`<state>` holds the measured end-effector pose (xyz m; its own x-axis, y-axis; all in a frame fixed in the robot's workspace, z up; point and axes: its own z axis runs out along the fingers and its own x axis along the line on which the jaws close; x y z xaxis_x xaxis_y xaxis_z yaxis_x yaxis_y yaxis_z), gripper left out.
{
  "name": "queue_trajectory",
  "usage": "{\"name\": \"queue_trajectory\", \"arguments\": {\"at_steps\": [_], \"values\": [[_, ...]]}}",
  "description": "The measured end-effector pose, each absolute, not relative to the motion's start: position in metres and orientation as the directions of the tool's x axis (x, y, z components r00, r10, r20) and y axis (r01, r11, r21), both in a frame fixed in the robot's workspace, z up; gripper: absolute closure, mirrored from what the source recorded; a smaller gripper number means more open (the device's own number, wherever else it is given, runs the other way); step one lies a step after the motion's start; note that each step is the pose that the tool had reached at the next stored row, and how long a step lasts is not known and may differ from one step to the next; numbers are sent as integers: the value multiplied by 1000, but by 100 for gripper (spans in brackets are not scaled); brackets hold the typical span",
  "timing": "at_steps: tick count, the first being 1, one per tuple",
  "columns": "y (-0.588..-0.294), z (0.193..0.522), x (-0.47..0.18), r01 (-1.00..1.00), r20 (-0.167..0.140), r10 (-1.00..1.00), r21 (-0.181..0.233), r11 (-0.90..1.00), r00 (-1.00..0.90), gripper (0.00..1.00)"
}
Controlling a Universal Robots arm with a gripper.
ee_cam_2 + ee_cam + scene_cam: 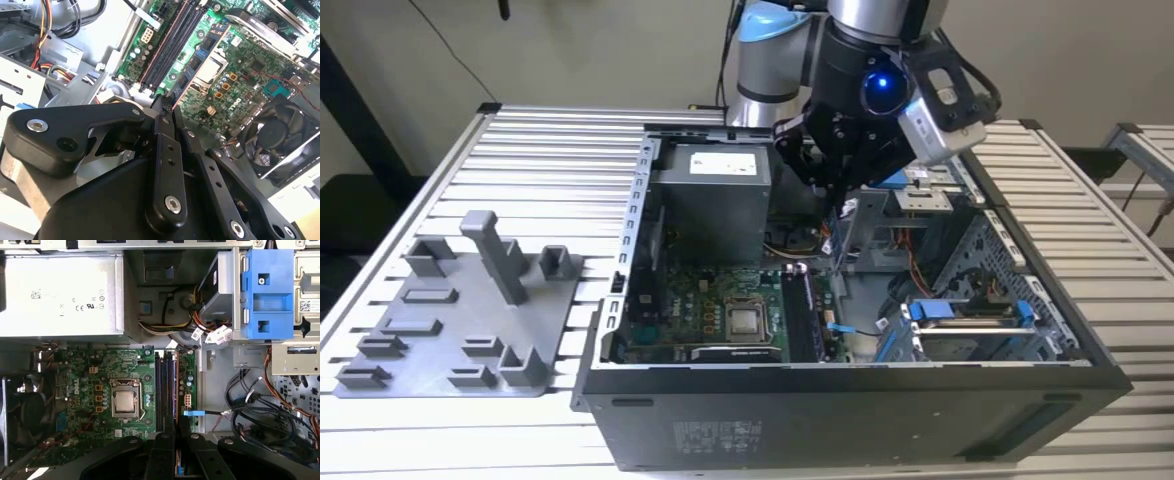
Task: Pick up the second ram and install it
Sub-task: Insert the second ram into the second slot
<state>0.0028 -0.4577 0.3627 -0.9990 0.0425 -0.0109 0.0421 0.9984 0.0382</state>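
Note:
My gripper hangs inside the open computer case, above the motherboard. Its fingers are shut on the second ram, a thin dark stick that hangs straight down from them. The stick's lower end is a little above the long black memory slots. In both wrist views the gripper has its fingers pressed together. The slots lie right beyond the tips. I cannot tell whether a slot holds a stick.
A grey power-supply box stands by the slots. Cables and a blue drive bracket are on the other side. A fan and the processor socket lie nearby. A grey fixture plate with pegs sits outside the case, at the exterior view's left.

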Motion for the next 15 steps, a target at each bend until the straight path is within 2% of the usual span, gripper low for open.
{"name": "queue_trajectory", "arguments": {"at_steps": [15], "values": [[-458,354,3,44,5,44,37,998,-999,86]]}}
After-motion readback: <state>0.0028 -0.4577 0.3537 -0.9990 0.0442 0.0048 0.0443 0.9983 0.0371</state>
